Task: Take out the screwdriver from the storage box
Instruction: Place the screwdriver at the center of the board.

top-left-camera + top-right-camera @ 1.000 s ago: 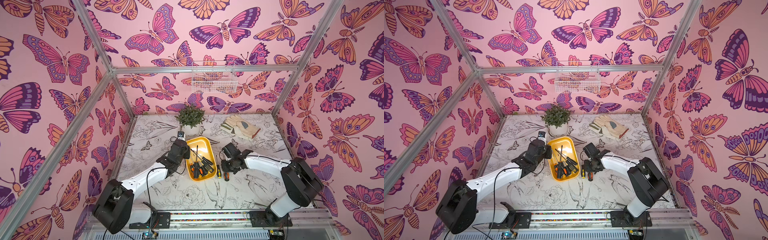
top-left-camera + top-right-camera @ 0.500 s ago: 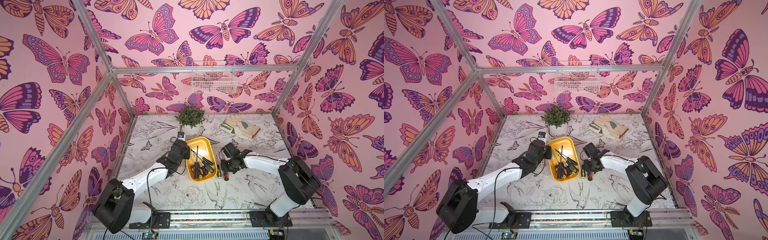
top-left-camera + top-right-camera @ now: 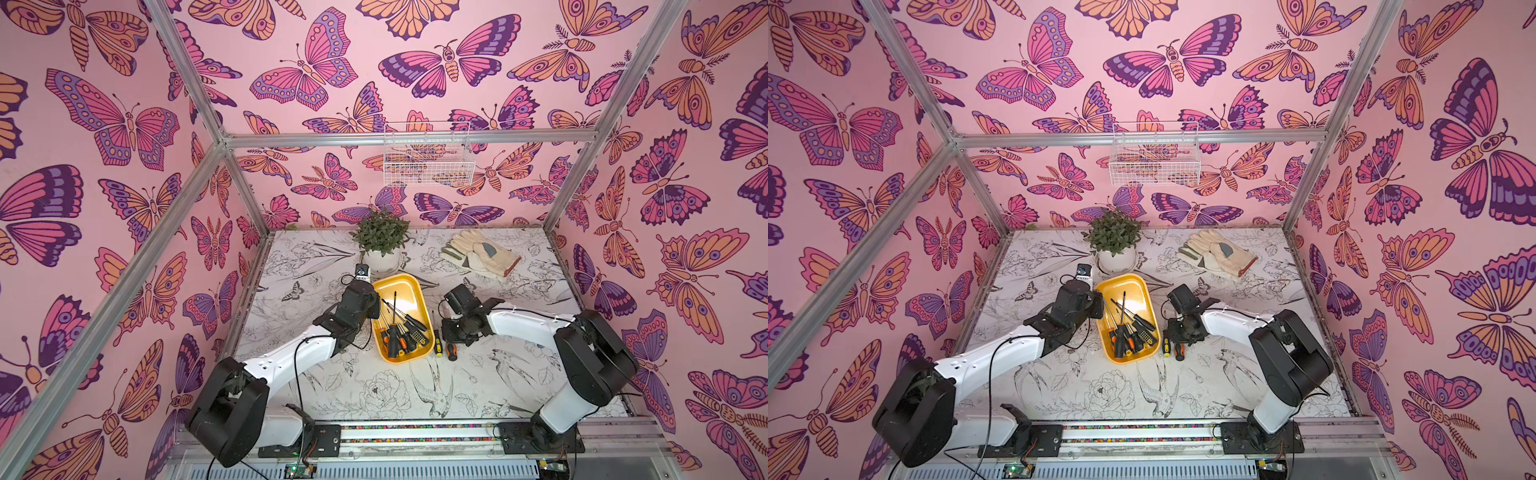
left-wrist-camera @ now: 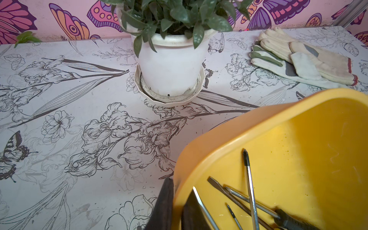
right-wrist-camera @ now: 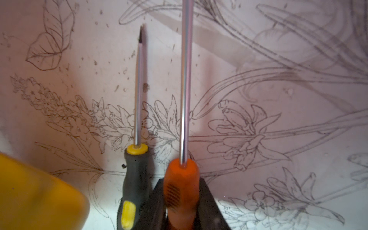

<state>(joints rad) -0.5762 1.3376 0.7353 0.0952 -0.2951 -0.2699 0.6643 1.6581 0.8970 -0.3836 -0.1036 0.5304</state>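
While the right arm has shifted slightly since a second ago, the orange screwdriver [image 5: 184, 99] sits just outside the storage box [image 3: 401, 289], pinched by the right gripper [image 5: 180, 191]. One yellow-black screwdriver [image 5: 137, 169] lies beside it. Six more screwdrivers [image 3: 415, 322] lie inside. The left gripper [image 4: 177, 205] clamps the box rim.

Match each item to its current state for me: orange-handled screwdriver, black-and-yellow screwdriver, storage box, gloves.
Items:
1. orange-handled screwdriver
2. black-and-yellow screwdriver
3. storage box
4. gloves

States:
A. rim pinched by the left gripper
B. lying free on the table, just beside the box
C. untouched, toward the far right corner
D. handle clamped in the right gripper

Pairs: 1-D, 2-B, 3-A, 4-C.
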